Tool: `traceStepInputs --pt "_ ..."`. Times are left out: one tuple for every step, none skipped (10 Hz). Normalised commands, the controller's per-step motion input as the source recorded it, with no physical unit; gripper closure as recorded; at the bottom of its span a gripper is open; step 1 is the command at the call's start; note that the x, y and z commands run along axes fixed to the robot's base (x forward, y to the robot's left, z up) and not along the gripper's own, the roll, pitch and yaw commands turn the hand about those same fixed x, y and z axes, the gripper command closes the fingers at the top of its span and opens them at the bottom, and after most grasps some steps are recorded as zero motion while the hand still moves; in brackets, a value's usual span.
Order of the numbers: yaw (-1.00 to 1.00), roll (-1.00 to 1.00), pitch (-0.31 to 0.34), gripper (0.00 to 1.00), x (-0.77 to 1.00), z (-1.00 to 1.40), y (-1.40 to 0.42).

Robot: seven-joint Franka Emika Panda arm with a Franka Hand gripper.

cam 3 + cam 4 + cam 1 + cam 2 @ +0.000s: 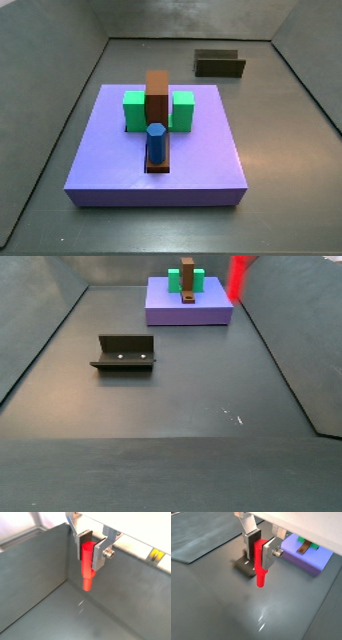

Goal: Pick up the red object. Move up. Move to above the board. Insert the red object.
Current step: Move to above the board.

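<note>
My gripper is shut on the red object, a thin bright red peg that hangs upright below the silver fingers, well above the grey floor. It shows the same way in a wrist view, gripper and peg. The board, a thick lavender-blue slab, lies off to one side of the gripper there. In a side view the peg hangs high beside the right edge of the board. In a side view the board shows whole, but the gripper and peg are out of view.
On the board stand a green block, a brown bar and a blue hexagonal peg. The dark fixture stands on the floor, also below the gripper in a wrist view. Grey walls enclose the floor.
</note>
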Motion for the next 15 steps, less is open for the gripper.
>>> traceStepInputs --pt "0.03 0.09 0.133 1.00 0.09 0.13 -1.40" --pt "0.01 0.04 0.070 1.00 0.09 0.13 -1.40" --pt "0.02 0.01 0.032 1.00 0.09 0.13 -1.40" --pt "0.02 0.00 0.022 1.00 0.09 0.13 -1.40" --pt "0.01 -0.03 0.009 1.00 0.09 0.13 -1.40" --pt "0.01 0.01 0.013 1.00 0.09 0.14 -1.40" --pt "0.01 0.01 0.023 1.00 0.09 0.14 -1.40" --pt "0.01 -0.02 0.035 1.00 0.09 0.15 -1.40" --pt "0.01 -0.01 0.061 1.00 0.10 0.16 -1.40" --pt "0.01 0.01 0.081 1.00 0.12 0.16 -1.40" --pt "0.00 0.01 0.121 1.00 0.16 0.16 -1.40" --pt "0.01 0.01 0.149 1.00 0.22 0.17 -1.40" --pt "0.00 0.03 0.175 1.00 0.14 0.09 -0.61" --pt "0.01 0.04 0.173 1.00 0.12 0.06 -0.37" --pt "0.01 0.03 0.123 1.00 0.08 0.03 -0.17"
